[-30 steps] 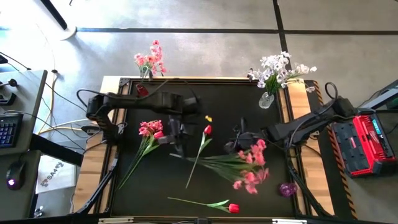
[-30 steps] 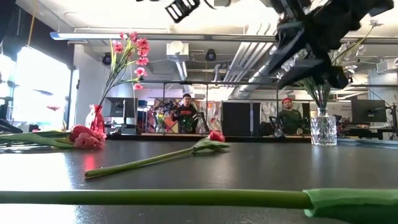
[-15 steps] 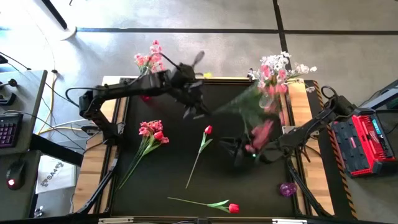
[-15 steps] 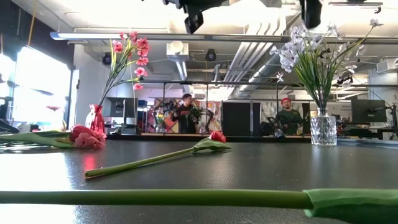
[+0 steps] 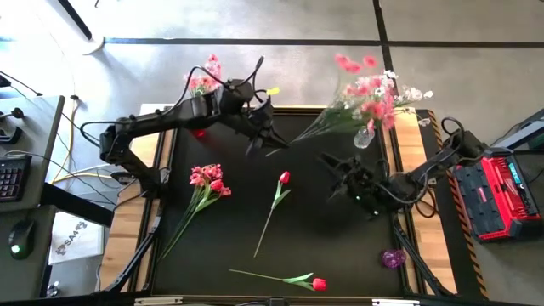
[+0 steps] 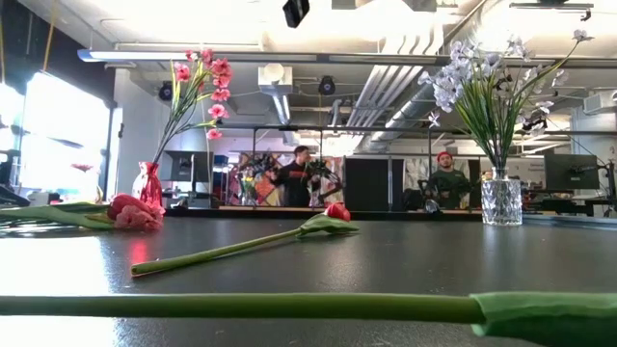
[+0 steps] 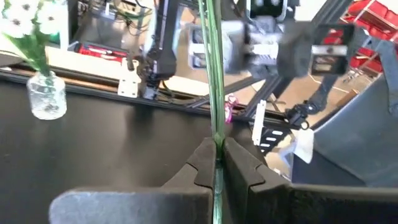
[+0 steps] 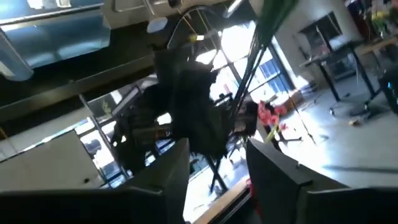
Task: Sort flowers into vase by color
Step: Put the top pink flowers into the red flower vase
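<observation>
Left gripper (image 5: 270, 140) at 12 o'clock of surface (image 5: 340, 255), jaws clamped on pink spray (image 5: 361, 92) stem; blossoms overhang white-flower vase (image 5: 364, 136) (wrong colour). Right gripper (image 5: 340, 178) at 3 o'clock, jaws parted, empty. Risk: long stem swings, tips vase.

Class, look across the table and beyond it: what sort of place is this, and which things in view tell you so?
Probably a robotics lab or workshop. Exposed ceiling ducts and pipes run overhead, people sit at a far workbench with equipment, and a dark computer keyboard lies on a side desk by the black work table.
</observation>
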### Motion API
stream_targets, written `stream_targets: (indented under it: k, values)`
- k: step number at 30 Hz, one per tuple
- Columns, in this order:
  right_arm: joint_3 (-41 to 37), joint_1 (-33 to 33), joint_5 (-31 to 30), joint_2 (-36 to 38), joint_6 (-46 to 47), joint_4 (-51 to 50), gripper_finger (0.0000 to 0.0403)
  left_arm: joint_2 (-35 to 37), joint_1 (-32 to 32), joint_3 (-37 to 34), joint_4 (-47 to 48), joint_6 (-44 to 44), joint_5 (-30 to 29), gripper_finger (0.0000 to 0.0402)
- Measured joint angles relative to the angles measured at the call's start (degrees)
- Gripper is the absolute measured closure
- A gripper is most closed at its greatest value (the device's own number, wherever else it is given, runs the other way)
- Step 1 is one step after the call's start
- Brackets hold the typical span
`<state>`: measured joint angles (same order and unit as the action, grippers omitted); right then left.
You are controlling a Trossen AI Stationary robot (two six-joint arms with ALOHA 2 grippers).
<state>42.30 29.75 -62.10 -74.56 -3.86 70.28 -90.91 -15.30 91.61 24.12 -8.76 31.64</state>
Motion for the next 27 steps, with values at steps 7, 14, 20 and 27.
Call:
stream_targets:
  k: [7,14,20,27]
  values:
    - [0.00,-5.12,1.65,-0.02,3.43,-3.18,0.0183,0.00,3.02,0.00,-0.31,2.38,-0.57,0.0401]
    - [0.00,-8.37,14.07,-0.02,5.64,-3.39,0.0200,0.00,4.23,0.00,3.99,3.31,-5.23,0.0401]
    - [0.00,-9.30,14.10,-0.02,5.13,-3.86,0.0343,0.00,4.23,-0.02,9.66,4.47,-6.72,0.0401]
    - [0.00,-9.98,13.27,0.21,10.36,-11.14,0.0399,-0.02,5.53,-0.05,14.19,4.36,-6.89,0.0393]
